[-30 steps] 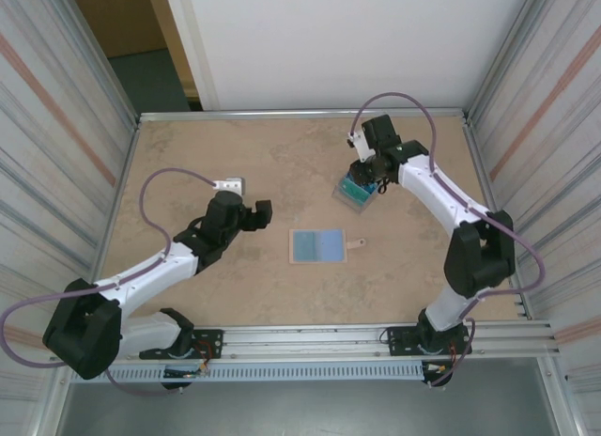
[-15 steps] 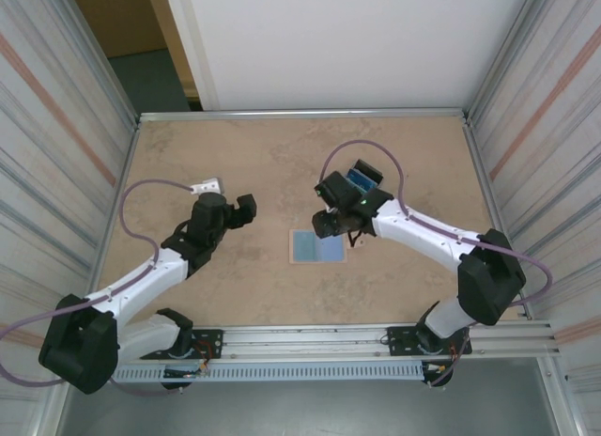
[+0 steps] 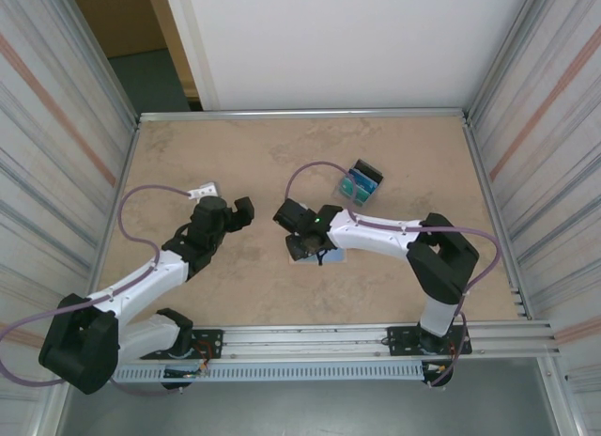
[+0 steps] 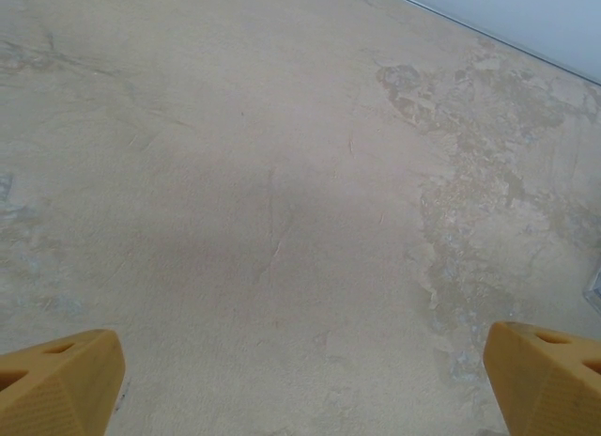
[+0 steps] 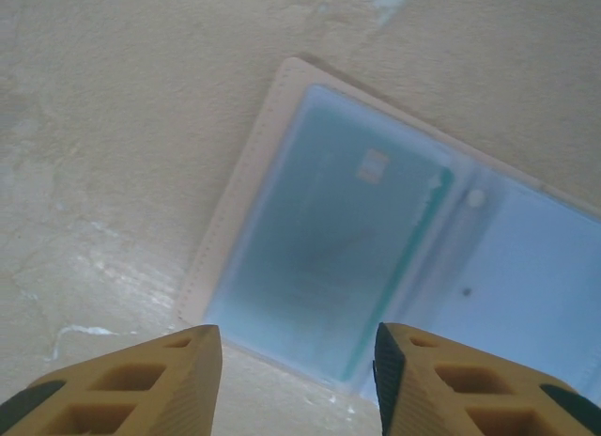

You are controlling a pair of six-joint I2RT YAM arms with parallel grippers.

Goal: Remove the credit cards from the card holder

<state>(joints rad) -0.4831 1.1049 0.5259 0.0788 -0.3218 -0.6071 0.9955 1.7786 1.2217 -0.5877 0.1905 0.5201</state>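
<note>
The card holder lies spread open on the table, tan-edged with pale blue inner panels. A teal credit card sits in the left pocket under its clear cover. My right gripper hovers just above the holder's near edge, jaws apart with nothing between them. In the top view the right gripper covers most of the holder. My left gripper hangs to the left of it, wide open. In the left wrist view its fingertips frame bare table.
A clear plastic tray holding teal and blue cards stands at the back right of the table. Metal walls close in the table on the left, right and back. The arm bases sit along the near rail.
My right arm has swung from the clear tray at the back right down and left to over the card holder. The left gripper has drifted slightly left.
</note>
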